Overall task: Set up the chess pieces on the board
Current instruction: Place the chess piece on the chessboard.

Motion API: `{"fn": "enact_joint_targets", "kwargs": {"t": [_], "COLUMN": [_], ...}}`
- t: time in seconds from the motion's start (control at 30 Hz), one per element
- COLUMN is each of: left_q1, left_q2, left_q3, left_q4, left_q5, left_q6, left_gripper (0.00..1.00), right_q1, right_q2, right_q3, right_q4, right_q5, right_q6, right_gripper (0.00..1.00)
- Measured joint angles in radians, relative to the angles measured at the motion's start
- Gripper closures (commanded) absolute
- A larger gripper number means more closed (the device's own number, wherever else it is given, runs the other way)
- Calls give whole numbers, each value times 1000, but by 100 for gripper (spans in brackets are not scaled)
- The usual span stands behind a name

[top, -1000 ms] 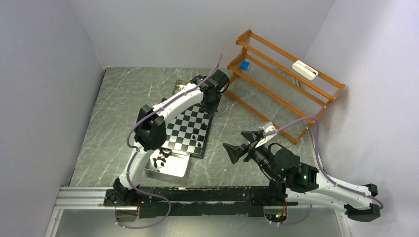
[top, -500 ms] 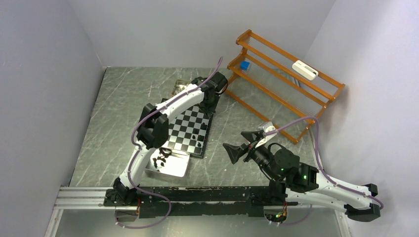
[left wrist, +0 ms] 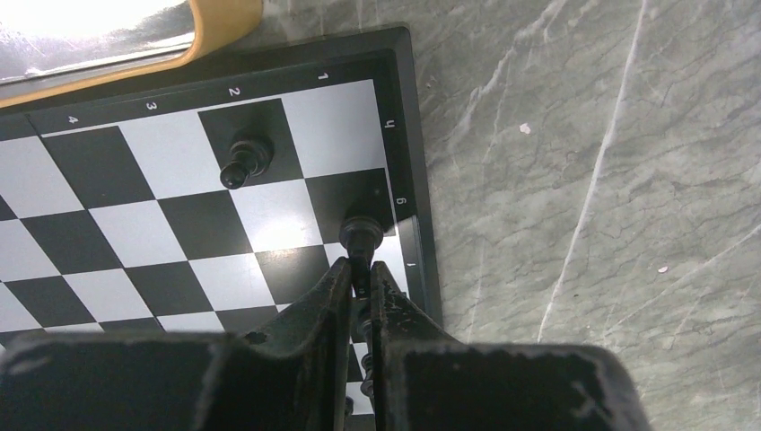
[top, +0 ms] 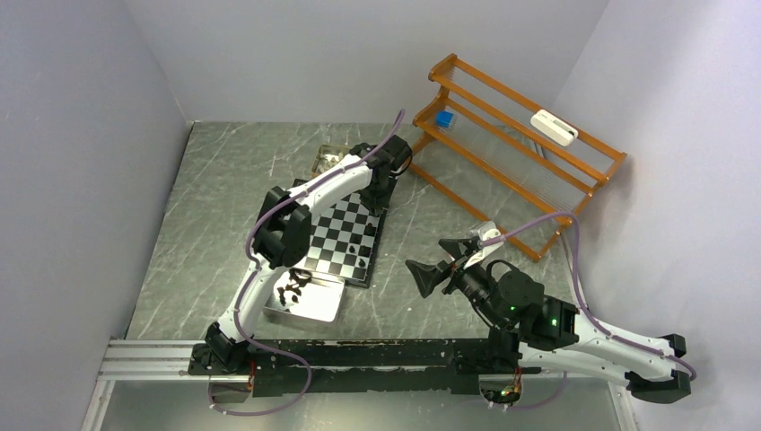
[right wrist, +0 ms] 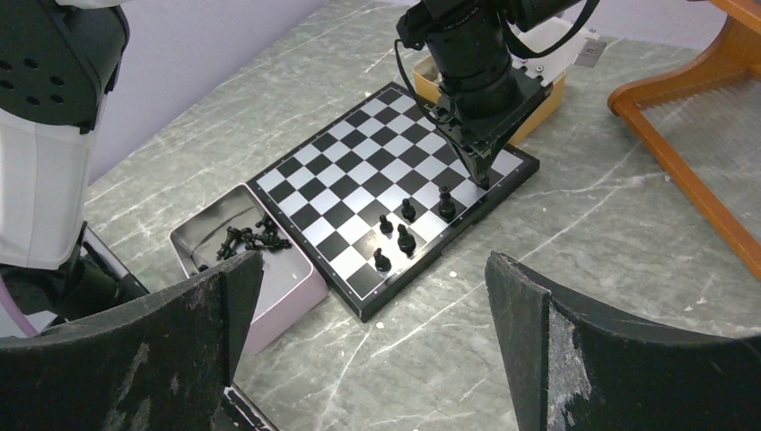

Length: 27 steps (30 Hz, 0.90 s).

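Note:
The chequered board (top: 336, 238) lies mid-table. My left gripper (left wrist: 359, 268) is shut on the stem of a black chess piece (left wrist: 362, 233), whose base is over a black square at the board's right edge. I cannot tell whether it touches the square. Another black piece (left wrist: 244, 162) stands one file away. In the right wrist view, several black pieces (right wrist: 406, 241) stand near the board's near edge, and my left gripper (right wrist: 485, 171) points down at the far corner. My right gripper (top: 433, 260) hovers open and empty, right of the board.
A silver tray (top: 319, 307) with several loose black pieces (right wrist: 242, 238) sits against the board's near corner. A tan tray (left wrist: 220, 22) lies behind the board. An orange rack (top: 511, 135) holding a blue item (top: 443, 118) and a white device (top: 553, 127) stands at the back right.
The left arm's elbow has swung slightly up and right, and its wrist has shifted a little over the board's far corner. The right arm has not moved.

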Motion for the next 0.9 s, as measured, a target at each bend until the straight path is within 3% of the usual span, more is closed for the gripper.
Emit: {"fn": "enact_joint_targets", "kwargs": {"t": [0.9], "left_q1": [1], "left_q2": [10], "left_q3": [0], "left_q4": [19], "left_q5": [-18], "left_q6": [5], "left_gripper": [76], "right_q1": [0], "right_q2": [-6], "right_q3": [0], "right_q4": [0], "right_q5": [11], "right_q6": [-8], "right_gripper": [0]}}
